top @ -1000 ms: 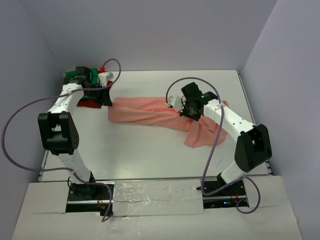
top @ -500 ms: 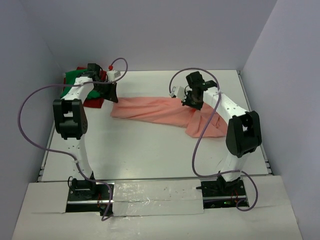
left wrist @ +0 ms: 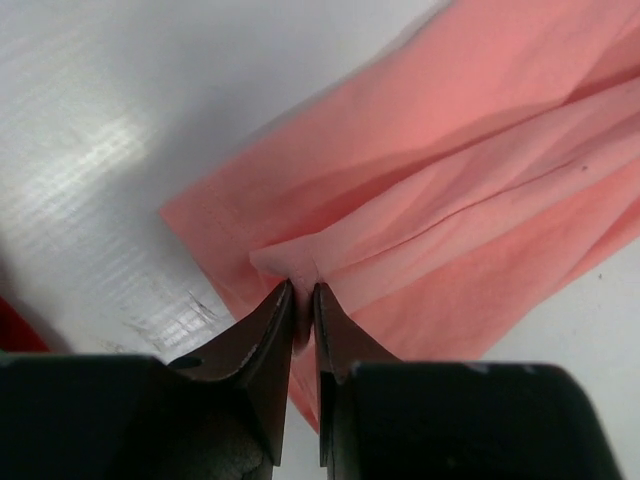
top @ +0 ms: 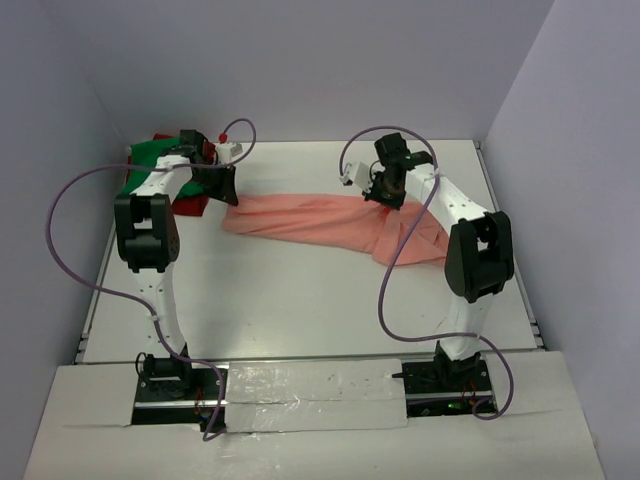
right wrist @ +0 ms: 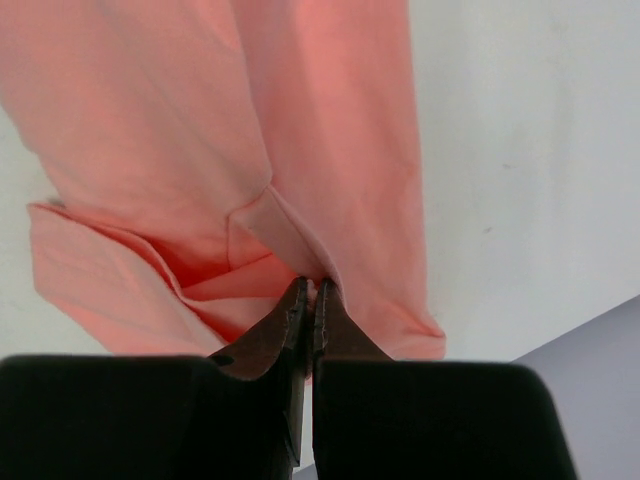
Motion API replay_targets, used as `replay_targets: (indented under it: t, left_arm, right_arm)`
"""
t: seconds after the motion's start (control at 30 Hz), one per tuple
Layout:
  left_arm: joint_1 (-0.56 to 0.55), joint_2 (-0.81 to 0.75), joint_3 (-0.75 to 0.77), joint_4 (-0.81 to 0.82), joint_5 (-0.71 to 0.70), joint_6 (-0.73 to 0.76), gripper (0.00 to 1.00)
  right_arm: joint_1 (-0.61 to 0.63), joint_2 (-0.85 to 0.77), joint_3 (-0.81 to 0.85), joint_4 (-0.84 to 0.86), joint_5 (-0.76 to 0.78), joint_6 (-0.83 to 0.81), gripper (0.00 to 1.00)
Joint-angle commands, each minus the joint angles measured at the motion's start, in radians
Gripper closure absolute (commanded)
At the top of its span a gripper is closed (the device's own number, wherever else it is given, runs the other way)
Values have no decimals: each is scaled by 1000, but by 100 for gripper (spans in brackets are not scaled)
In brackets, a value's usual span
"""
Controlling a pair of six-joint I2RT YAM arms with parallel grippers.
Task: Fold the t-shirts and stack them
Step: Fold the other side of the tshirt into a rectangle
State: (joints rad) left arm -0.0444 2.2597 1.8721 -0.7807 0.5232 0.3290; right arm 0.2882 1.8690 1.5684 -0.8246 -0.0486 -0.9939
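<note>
The plain salmon-pink t-shirt (top: 310, 222), gathered into long folds, lies stretched across the far half of the table (top: 300, 310). The left hand (left wrist: 303, 292) pinches a fold at its 9 o'clock end, and the right hand (right wrist: 310, 290) pinches one at 3 o'clock. A green t-shirt (top: 145, 155) and a dark red t-shirt (top: 188, 206) sit heaped at 10 o'clock.

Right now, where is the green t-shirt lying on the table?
In the top view, the green t-shirt lies bunched at the far left corner of the table, beside the dark red t-shirt and left of the pink t-shirt.
</note>
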Motion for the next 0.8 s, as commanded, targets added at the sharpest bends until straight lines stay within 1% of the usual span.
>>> replay_targets:
  t: [0.0, 0.03, 0.07, 0.1, 0.13, 0.17, 0.23, 0.27, 0.3, 0.33, 0.37, 0.4, 0.43, 0.47, 0.5, 0.57, 0.7, 0.77]
  left_arm:
    - [11, -20, -7, 125, -17, -59, 77]
    - [12, -28, -17, 153, -37, -94, 76]
    - [15, -44, -31, 184, -45, -110, 72]
    - [15, -51, -53, 240, -46, -122, 68]
    - [17, -55, -60, 264, -54, -145, 62]
    - [17, -52, -60, 274, -64, -148, 43]
    - [17, -37, -38, 267, -65, -154, 28]
    - [15, -20, -30, 259, -63, -151, 19]
    - [15, -14, -21, 241, -58, -151, 16]
    - [15, -14, -27, 242, -55, -153, 9]
    - [14, -15, -33, 239, -58, -150, 1]
    - [12, -20, -53, 238, -60, -150, 1]
    - [12, -31, -68, 251, -64, -150, 1]
    - [12, -57, -85, 261, -72, -153, 1]
    - [12, -75, -126, 273, -77, -156, 1]
    - [11, -133, -160, 296, -87, -153, 1]
    - [9, -268, -299, 366, -115, -165, 1]
    - [8, -336, -338, 392, -126, -168, 1]
  right_arm:
    - [-24, 28, 88, 65, -17, 4, 100]
    - [-29, 33, 97, 86, -22, 18, 100]
    - [-34, 39, 113, 113, -25, 34, 100]
    - [-40, 54, 117, 158, -17, 63, 100]
    - [-41, 62, 122, 176, -17, 76, 100]
    - [-41, 71, 133, 182, -19, 89, 100]
    - [-41, 99, 139, 208, -13, 110, 100]
    - [-40, 108, 148, 202, -17, 116, 84]
    - [-40, 122, 151, 193, -20, 124, 72]
    - [-41, 125, 151, 191, -28, 133, 52]
    - [-43, 128, 150, 185, -30, 138, 28]
    - [-40, 127, 145, 186, -27, 146, 25]
    - [-44, 119, 122, 196, -33, 158, 16]
    - [-46, 111, 111, 199, -33, 166, 12]
    - [-46, 90, 101, 203, -33, 170, 11]
    - [-44, 62, 59, 214, -34, 196, 9]
    - [-40, -39, -4, 176, -39, 247, 9]
    - [-38, -68, -24, 136, -40, 271, 9]
